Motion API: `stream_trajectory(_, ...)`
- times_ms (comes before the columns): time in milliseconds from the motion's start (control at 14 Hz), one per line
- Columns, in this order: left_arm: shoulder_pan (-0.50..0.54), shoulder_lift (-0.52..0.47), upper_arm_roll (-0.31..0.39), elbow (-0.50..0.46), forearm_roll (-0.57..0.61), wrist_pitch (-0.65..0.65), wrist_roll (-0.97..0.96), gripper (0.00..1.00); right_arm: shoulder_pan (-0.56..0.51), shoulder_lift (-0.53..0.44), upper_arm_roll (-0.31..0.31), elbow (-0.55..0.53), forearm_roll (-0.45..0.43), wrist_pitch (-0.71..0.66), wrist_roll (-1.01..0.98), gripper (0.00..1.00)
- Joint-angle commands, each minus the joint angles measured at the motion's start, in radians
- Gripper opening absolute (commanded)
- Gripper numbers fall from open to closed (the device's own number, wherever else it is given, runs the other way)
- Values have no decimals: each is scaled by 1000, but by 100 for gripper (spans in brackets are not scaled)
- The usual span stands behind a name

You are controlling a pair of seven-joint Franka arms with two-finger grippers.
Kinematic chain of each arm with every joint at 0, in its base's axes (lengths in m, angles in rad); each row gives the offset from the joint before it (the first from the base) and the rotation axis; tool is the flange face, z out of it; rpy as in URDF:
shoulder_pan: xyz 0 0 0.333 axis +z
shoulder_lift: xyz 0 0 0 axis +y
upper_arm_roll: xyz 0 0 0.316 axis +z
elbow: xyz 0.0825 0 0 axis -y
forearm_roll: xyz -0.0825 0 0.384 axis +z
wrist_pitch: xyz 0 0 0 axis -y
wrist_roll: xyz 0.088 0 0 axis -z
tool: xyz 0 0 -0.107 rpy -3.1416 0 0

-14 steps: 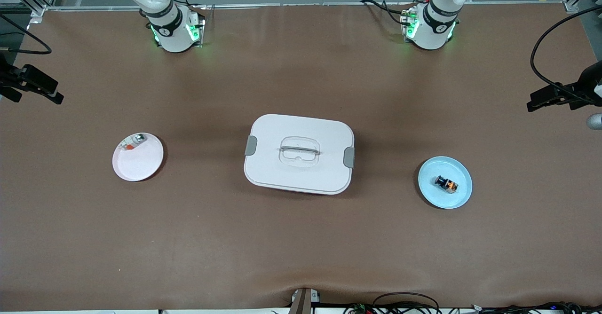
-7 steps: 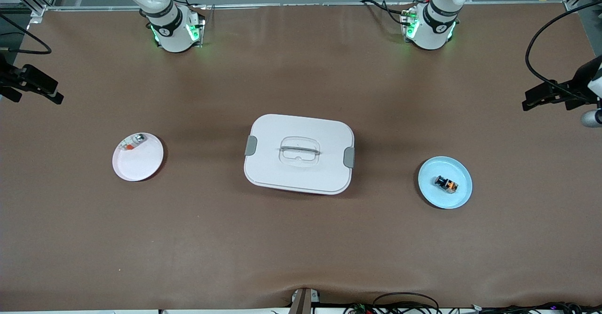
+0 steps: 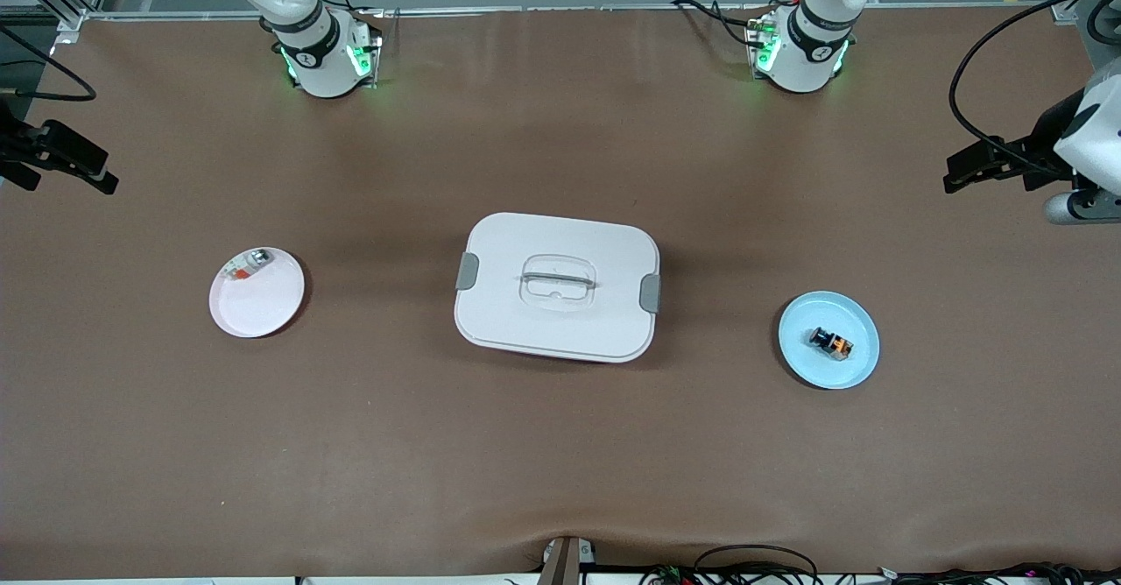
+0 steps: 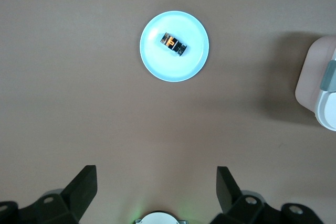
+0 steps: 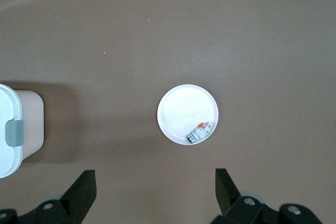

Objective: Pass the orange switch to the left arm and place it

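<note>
The orange switch (image 3: pixel 829 341), a tiny black cylinder with an orange block end, lies on its side on a blue plate (image 3: pixel 858 366) toward the left arm's end. The white box (image 3: pixel 557 287), lid closed, sits mid-worktop.

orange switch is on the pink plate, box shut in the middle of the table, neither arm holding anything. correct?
Not quite. The orange switch lies on the blue plate, as the front view and left wrist view show. The box is shut mid-table, and neither arm holds anything.
</note>
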Motion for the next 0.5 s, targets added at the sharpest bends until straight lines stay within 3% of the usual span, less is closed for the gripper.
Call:
stream_trajectory(0,7,-27,-5,-25,13,-4,-3,100,-15,9,13,23,-15,-15,-9,100)
stream_trajectory(430,14,-12,2,-8,11,5,12,100,-15,9,13,23,-15,-15,-9,100)
